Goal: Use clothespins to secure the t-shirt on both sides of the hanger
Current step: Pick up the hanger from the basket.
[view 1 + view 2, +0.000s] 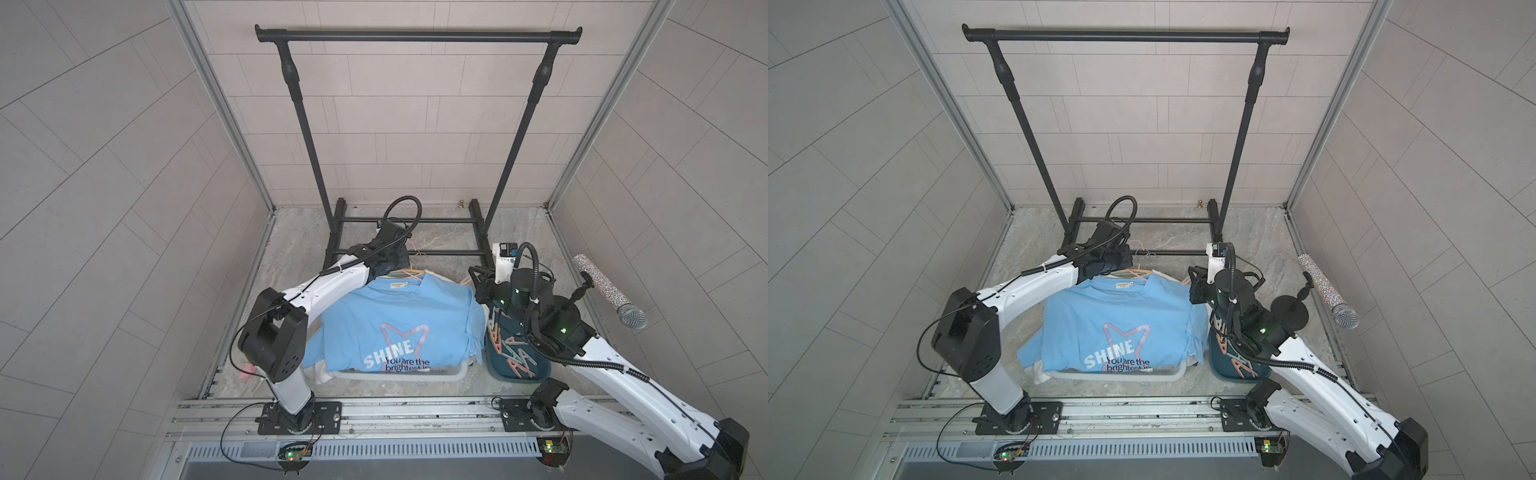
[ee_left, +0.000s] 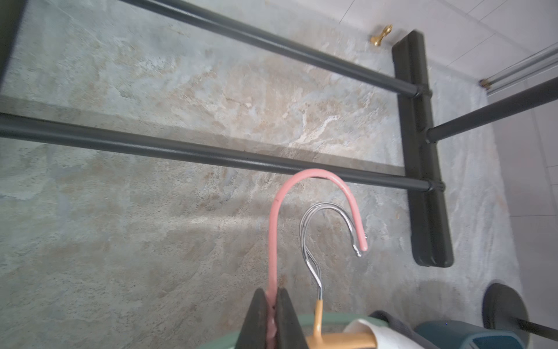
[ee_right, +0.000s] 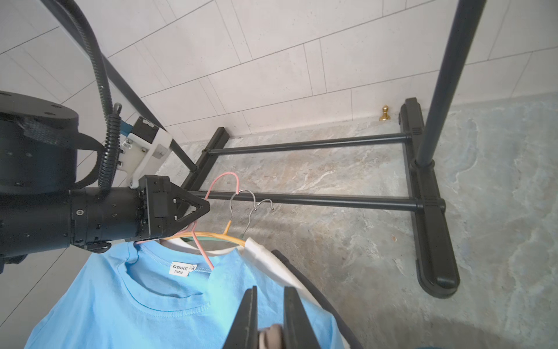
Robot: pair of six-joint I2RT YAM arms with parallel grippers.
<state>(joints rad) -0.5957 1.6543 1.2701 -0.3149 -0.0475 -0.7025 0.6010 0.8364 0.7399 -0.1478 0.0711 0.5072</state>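
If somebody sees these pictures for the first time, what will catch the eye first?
The bright blue t-shirt printed SHINE lies on a white basket in the middle of the stone-patterned floor between the two arms, with the tall black metal clothes rack standing behind it. The left gripper has its jaws shut on the pink wire hanger hook. A glittery microphone stands on the robot's right side.

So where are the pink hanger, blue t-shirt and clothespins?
pink hanger (image 2: 273, 241), left wrist view, hook's stem
blue t-shirt (image 1: 399, 316), in a top view, chest
clothespins (image 1: 515, 356), in a top view, peg in the pile
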